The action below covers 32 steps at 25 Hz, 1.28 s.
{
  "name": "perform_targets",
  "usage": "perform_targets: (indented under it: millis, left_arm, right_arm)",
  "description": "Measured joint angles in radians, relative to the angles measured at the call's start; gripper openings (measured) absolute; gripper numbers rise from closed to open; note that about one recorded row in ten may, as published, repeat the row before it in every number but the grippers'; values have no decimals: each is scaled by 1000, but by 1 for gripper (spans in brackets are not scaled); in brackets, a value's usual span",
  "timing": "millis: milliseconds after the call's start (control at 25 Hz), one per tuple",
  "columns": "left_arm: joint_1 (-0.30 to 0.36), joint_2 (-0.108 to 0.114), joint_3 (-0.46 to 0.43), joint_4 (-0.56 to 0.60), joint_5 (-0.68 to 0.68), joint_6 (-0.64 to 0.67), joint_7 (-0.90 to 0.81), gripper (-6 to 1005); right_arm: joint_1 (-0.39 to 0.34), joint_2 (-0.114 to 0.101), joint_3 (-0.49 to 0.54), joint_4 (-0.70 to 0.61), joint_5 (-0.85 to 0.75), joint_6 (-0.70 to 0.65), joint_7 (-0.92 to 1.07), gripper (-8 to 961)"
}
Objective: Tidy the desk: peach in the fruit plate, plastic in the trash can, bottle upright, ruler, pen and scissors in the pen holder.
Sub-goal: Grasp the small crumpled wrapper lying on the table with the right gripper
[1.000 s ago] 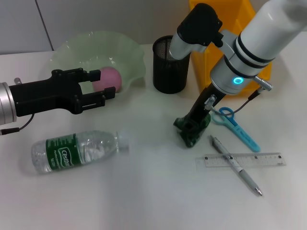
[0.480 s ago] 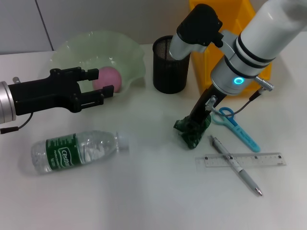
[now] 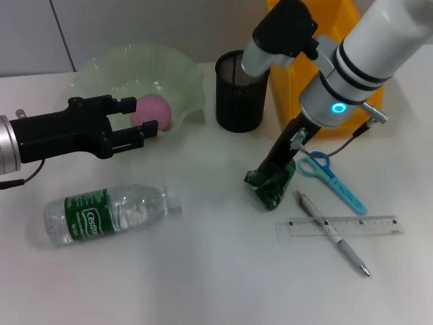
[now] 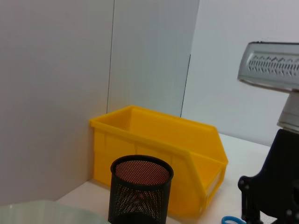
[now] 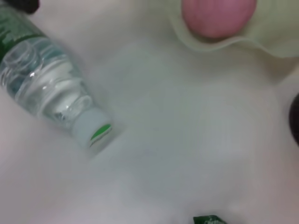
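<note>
At the lower left of the head view, the water bottle (image 3: pixel 107 213) lies on its side on the white counter (image 3: pixel 203 271), not yet stood up. At lower right the silver pen (image 3: pixel 331 232) lies crossed over the clear ruler (image 3: pixel 375 225), with the blue scissors (image 3: pixel 333 177) just above them; all three wait outside the black mesh pen holder (image 3: pixel 239 91). At centre, the right hand (image 3: pixel 272 183) appears clenched on a crumpled dark-green piece of plastic (image 3: pixel 270 189), low at the counter, not yet carrying it to the yellow trash can (image 3: pixel 298 95) at the upper right. At left, the left hand (image 3: pixel 132 122) hovers released beside the pale-green fruit plate (image 3: pixel 183 74), where the pink peach (image 3: pixel 154 112) already rests.
</note>
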Motion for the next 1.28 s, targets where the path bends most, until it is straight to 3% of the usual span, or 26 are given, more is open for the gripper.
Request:
perform_targets:
  millis: [80, 320, 520, 640, 840, 1040, 1280]
  left_arm:
    - [0, 0, 0, 0, 0, 0, 0, 651]
    - [0, 0, 0, -1, 0, 2, -1, 651]
    - [-2, 0, 0, -1, 0, 4, -3, 651]
    - [-3, 3, 0, -1, 0, 2, -3, 651]
    - [-7, 8, 0, -1, 0, 2, -3, 651]
    - [-13, 9, 0, -1, 0, -3, -3, 651]
    - [-20, 9, 0, -1, 0, -4, -3, 651]
  right_arm:
    - [-1, 0, 2, -7, 0, 3, 8, 17]
    - [-1, 4, -10, -51, 9, -28, 9, 102]
    - [-13, 3, -10, -144, 11, -112, 9, 294]
    - [-17, 3, -10, -183, 11, -157, 7, 526]
    - [-17, 0, -19, -252, -10, -267, -5, 709]
    - [-16, -2, -25, -285, -78, -322, -46, 709]
    - [-3, 1, -61, -235, -136, -278, -67, 709]
